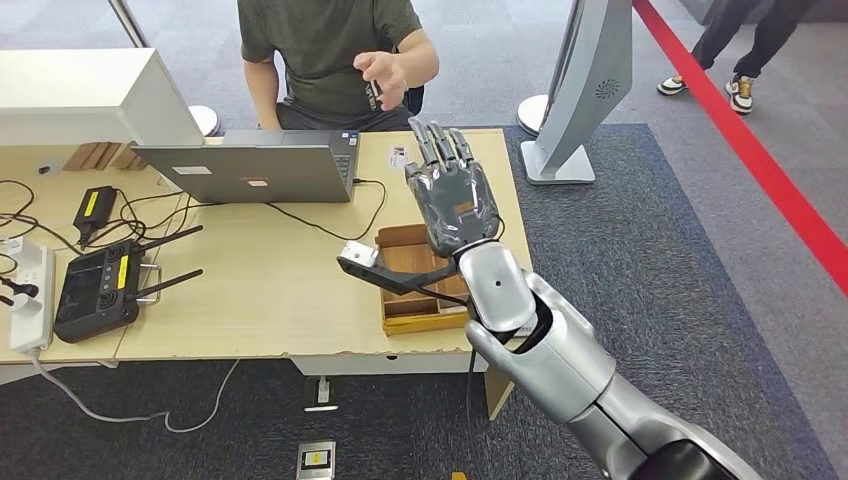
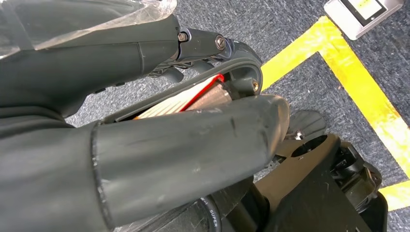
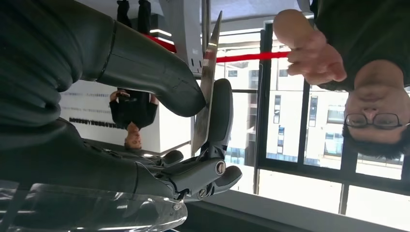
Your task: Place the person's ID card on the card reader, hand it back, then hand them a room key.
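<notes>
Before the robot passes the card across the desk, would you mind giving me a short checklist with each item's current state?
1. Card pinched by right hand: ok.
2. Right hand raised over the wooden tray, towards the person: ok.
3. Person's hand raised to receive: ok.
4. Person's hand touching the card: not ok, still apart.
5. Which card this is, ID or room key: cannot tell.

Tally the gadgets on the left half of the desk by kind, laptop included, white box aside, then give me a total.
Laptop: 1
Black controller with antennas: 1
Black adapter with yellow label: 1
White power strip: 1
Total: 4
</notes>
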`<control>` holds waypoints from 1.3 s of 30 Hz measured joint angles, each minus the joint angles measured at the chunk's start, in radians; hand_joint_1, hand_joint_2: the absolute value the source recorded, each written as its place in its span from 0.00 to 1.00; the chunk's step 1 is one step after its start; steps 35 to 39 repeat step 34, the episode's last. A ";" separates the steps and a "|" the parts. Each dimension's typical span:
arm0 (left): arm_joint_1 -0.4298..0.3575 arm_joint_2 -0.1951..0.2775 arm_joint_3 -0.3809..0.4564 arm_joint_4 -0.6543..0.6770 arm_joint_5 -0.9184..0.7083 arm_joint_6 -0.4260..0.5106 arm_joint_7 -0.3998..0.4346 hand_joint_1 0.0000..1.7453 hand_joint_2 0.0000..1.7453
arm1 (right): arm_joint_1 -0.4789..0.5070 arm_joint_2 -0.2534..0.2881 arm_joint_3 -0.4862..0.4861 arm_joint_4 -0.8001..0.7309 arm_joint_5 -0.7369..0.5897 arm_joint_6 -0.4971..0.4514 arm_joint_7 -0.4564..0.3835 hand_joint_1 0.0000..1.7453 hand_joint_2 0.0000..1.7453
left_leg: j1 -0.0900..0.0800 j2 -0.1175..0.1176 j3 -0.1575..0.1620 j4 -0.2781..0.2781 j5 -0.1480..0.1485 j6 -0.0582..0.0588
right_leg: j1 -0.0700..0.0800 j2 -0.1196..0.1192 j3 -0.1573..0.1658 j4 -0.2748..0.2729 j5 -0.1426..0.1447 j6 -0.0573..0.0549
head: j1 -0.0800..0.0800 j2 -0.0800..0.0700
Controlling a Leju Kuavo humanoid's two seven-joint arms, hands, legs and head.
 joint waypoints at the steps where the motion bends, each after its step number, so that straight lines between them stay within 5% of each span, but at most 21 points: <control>1: 0.000 0.000 0.000 0.000 0.000 0.000 0.000 0.00 0.00 | -0.004 0.002 0.003 0.005 0.000 -0.001 0.000 1.00 1.00 | 0.000 0.000 0.000 0.000 0.000 0.000 | 0.000 0.000 0.000 0.000 0.000 0.000 | 0.000 0.000; 24: 0.024 0.000 -0.001 0.000 0.039 0.014 -0.006 0.00 0.00 | -0.168 0.171 0.103 0.359 -0.025 -0.066 -0.014 1.00 1.00 | 0.000 0.000 -0.001 0.000 0.000 0.000 | 0.000 0.000 -0.001 0.000 0.000 0.000 | 0.000 0.000; 39: 0.026 -0.009 -0.001 0.000 0.043 0.029 0.000 0.00 0.00 | -0.169 0.183 0.117 0.420 0.025 -0.073 -0.012 0.97 1.00 | 0.000 0.000 -0.001 0.000 0.000 0.000 | 0.000 0.000 -0.001 0.000 0.000 0.000 | 0.000 0.000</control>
